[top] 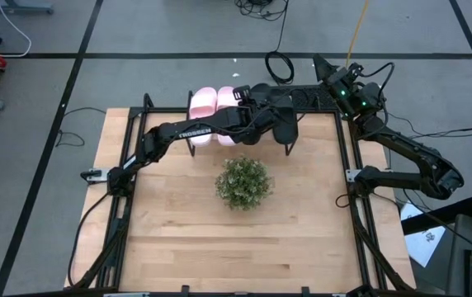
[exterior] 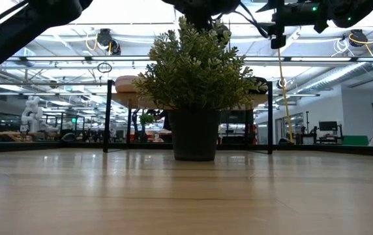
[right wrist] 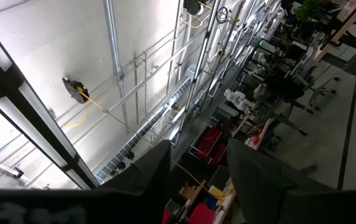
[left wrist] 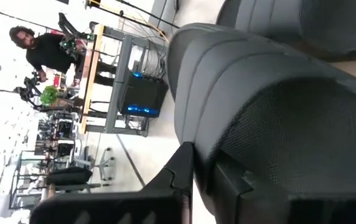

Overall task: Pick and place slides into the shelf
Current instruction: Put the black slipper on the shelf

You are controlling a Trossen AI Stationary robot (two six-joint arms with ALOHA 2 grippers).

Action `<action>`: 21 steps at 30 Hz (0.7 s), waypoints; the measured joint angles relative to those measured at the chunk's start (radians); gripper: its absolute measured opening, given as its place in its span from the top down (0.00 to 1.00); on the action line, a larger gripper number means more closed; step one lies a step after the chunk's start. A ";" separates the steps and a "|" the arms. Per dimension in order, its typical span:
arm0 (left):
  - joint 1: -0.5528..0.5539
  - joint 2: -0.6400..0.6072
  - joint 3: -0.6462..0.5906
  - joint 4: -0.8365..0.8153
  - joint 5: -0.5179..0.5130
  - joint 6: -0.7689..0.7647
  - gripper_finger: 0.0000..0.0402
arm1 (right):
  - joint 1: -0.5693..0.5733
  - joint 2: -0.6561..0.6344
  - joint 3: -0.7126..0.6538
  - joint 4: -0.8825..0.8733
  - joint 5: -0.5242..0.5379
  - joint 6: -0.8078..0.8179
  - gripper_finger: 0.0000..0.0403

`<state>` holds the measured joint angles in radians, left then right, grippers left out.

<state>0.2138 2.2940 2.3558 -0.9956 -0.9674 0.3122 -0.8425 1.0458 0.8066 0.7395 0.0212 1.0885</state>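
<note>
Overhead, the left arm runs from its base at the worktop's [top: 170,247] 9 o'clock edge up toward 12 o'clock, where the shelf [top: 290,147] stands along the far edge. Only the shelf's black legs show clearly; sandals and arm cover its board.

The pale pink pair [top: 213,103] sits side by side on the shelf's left part, at about 11 o'clock from the plant [top: 243,182]. The arm crosses over its near ends.

Just right of the pink pair, the left tool [top: 255,106] is at the black sandals [top: 284,124] at 12 o'clock on the shelf. In the left wrist view, two dark fingers [left wrist: 177,177] stand on either side of the edge of one black sandal [left wrist: 271,106], whose ribbed strap and textured sole fill that picture's right half. The tool is narrowly closed about that edge; whether the pads press it firmly I cannot tell. The two black sandals cannot be told apart from above.

The plant stands alone at the worktop's centre, well apart from the shelf. In the low view its leafy top hides the middle of the shelf behind it.

The right arm waits at 1 o'clock beyond the worktop's far right corner, its right tool [top: 325,68] raised and pointed away. The right wrist view shows its fingers [right wrist: 150,171] parted with nothing between them.

A person in dark clothing [left wrist: 44,53] stands in the room beyond, seen in the left wrist view.
</note>
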 joint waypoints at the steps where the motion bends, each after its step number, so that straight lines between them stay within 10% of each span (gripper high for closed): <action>1: 0.000 0.000 0.000 -0.001 -0.004 0.000 0.92 | 0.000 0.000 0.000 0.000 0.000 0.000 0.63; 21: 0.006 0.000 0.000 -0.002 -0.010 -0.003 0.84 | 0.000 0.000 0.000 0.001 0.000 0.000 0.63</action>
<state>0.2199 2.2940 2.3558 -0.9974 -0.9774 0.3088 -0.8425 1.0458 0.8066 0.7403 0.0212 1.0882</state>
